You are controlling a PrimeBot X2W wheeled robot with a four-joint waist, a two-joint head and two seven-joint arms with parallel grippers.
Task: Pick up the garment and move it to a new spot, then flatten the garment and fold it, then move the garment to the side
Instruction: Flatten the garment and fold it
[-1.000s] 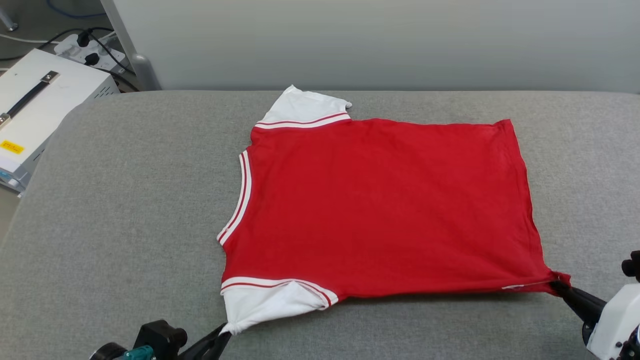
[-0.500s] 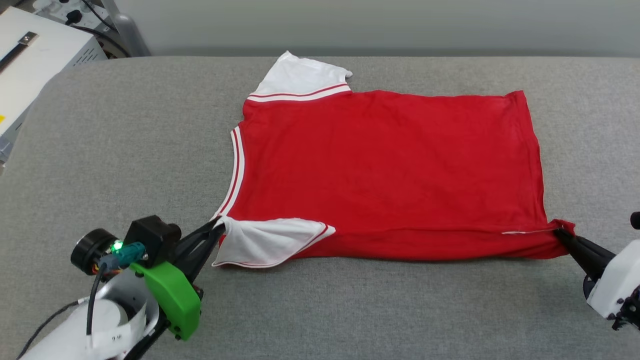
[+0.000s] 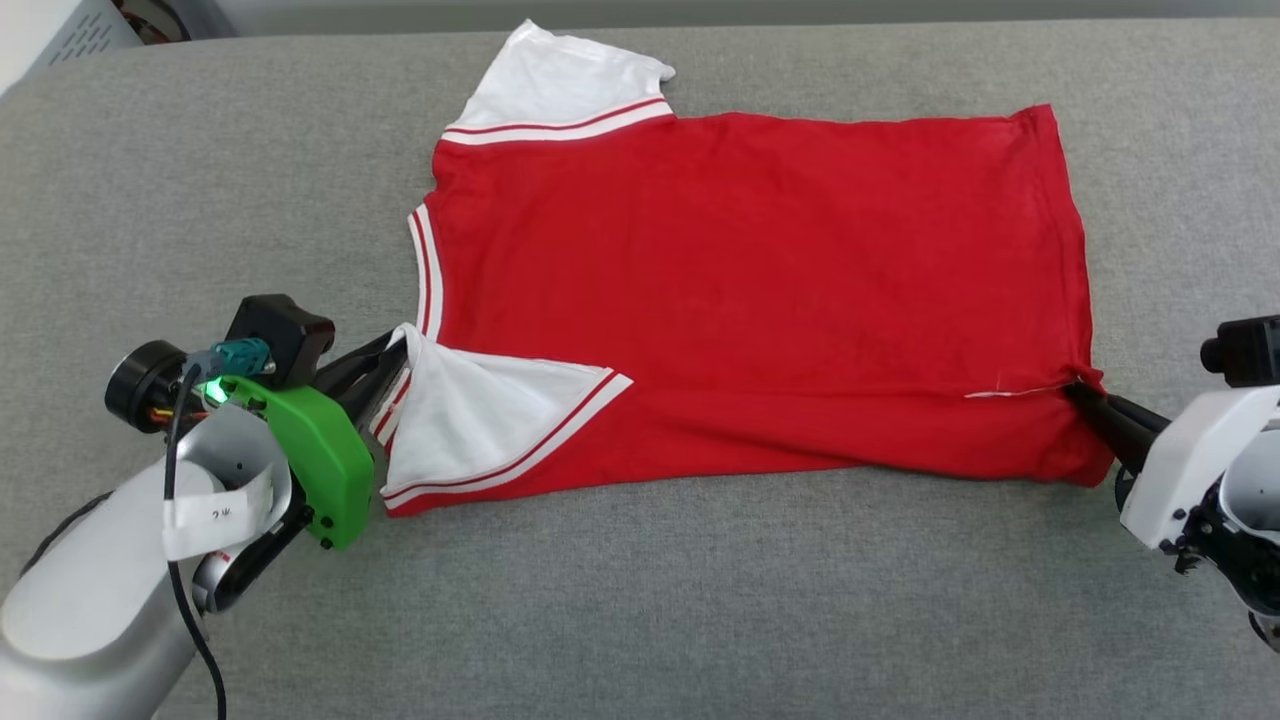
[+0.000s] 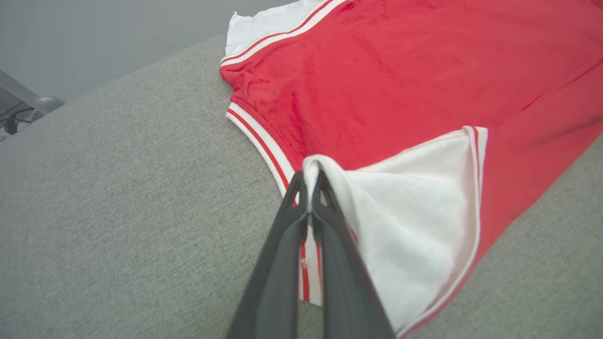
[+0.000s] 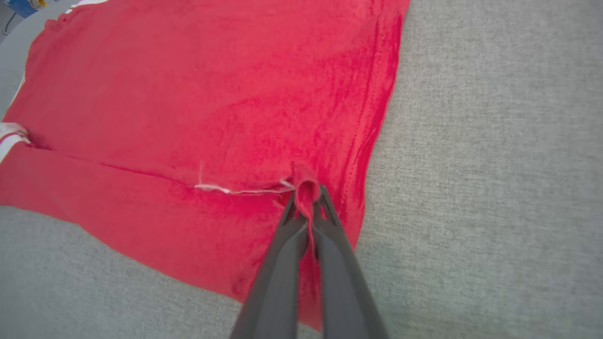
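Observation:
The garment (image 3: 740, 270), a red jersey with white striped-trim sleeves, lies spread on the grey padded table (image 3: 200, 200), collar to the left. Its near edge is lifted and turned over onto the body. My left gripper (image 3: 398, 348) is shut on the near white sleeve (image 3: 470, 420), which is folded inward; in the left wrist view the gripper (image 4: 310, 181) pinches that sleeve (image 4: 400, 226). My right gripper (image 3: 1078, 388) is shut on the near hem corner, and in the right wrist view the gripper (image 5: 307, 195) clamps a bunch of red garment (image 5: 212, 103) cloth. The far sleeve (image 3: 560, 85) lies flat.
A white box (image 3: 60, 30) sits past the table's far left corner. Bare grey table surface (image 3: 650, 600) runs along the near side and to the left of the garment.
Both grippers have carried the garment's near edge away from me, folding the near sleeve and hem strip over the body. The head camera has tilted down, so the scene has shifted up.

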